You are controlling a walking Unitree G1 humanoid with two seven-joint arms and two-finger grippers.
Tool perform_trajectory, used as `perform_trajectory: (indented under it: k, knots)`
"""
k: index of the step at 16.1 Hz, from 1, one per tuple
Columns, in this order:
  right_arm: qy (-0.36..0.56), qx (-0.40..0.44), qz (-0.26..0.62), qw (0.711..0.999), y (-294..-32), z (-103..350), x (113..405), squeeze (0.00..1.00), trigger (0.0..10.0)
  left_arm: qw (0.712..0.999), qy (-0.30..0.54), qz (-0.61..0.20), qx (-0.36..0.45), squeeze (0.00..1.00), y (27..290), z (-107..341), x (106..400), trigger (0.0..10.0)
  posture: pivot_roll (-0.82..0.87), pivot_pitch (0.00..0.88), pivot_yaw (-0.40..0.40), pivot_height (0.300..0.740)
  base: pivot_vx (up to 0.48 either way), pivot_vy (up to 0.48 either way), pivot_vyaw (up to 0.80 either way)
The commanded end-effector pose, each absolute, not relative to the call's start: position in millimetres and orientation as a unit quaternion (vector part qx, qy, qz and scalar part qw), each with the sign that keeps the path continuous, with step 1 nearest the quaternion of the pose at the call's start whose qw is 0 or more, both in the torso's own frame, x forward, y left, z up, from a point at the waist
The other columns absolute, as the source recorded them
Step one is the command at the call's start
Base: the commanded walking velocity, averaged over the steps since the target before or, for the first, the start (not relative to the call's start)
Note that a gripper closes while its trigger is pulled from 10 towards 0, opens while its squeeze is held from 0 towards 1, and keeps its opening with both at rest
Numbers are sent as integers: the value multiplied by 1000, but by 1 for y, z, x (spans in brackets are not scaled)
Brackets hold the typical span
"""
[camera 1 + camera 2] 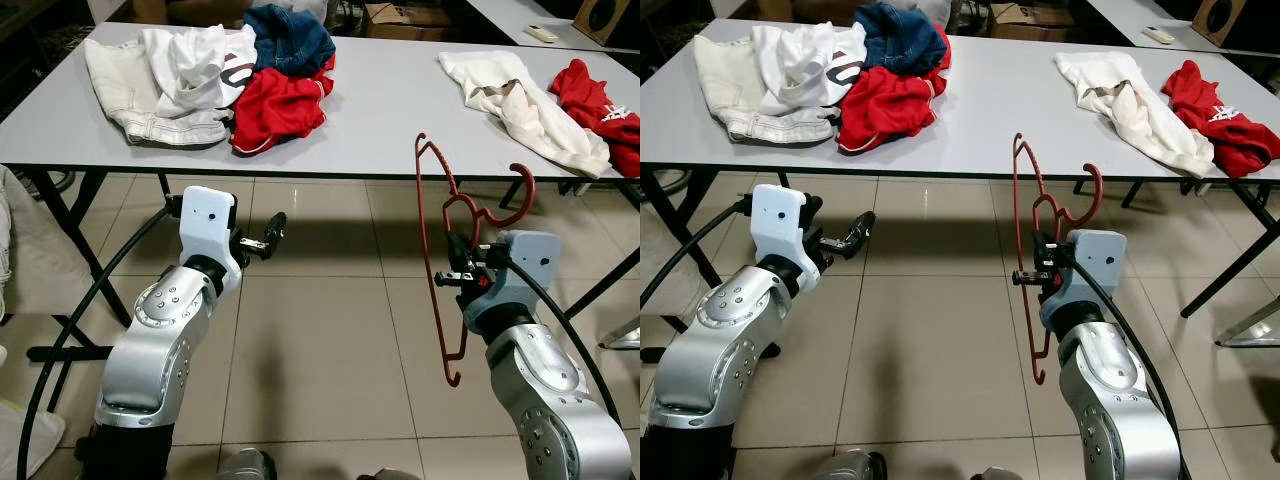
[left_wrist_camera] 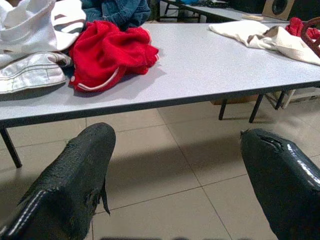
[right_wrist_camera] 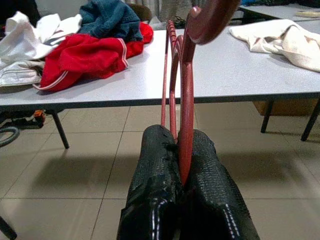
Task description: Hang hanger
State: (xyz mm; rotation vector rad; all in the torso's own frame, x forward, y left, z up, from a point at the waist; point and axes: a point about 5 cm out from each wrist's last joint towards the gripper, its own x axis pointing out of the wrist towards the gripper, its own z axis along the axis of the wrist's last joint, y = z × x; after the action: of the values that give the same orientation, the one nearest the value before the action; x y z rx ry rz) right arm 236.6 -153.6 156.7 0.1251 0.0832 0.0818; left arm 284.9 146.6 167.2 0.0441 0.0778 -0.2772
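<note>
A dark red plastic hanger (image 1: 432, 250) stands upright in front of me, its hook (image 1: 518, 195) curling to the right. My right gripper (image 1: 456, 262) is shut on the hanger (image 3: 181, 120) near its neck, and the two black fingers (image 3: 155, 180) press against it from both sides. My left gripper (image 1: 268, 238) is held out high over the tiled floor, short of the table edge. Its fingers (image 2: 70, 180) stand wide apart with nothing between them.
A long grey table (image 1: 380, 110) stands ahead. On its left lies a pile of white, red and blue clothes (image 1: 225, 80). A cream garment (image 1: 525, 105) and a red one (image 1: 600, 105) lie on its right. Black table legs (image 1: 600, 280) stand on the tiled floor.
</note>
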Motion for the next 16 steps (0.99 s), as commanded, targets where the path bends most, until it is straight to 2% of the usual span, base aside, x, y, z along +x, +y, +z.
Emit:
perform_trajectory:
  k: [1,4,16]
  knots:
    - [36,48,47,997,-154,159,239,0,10000,991,27,-131,21,1000,147,171,288,10000,-28,2,-42,740,292,0,0]
    - [39,27,53,997,-153,159,242,0,10000,991,24,-129,17,1000,147,171,290,10000,-29,0,-41,740,336,0,750]
    - [25,31,58,997,-152,160,246,0,10000,991,18,-132,22,1000,149,173,295,10000,-17,3,-38,740,374,0,0]
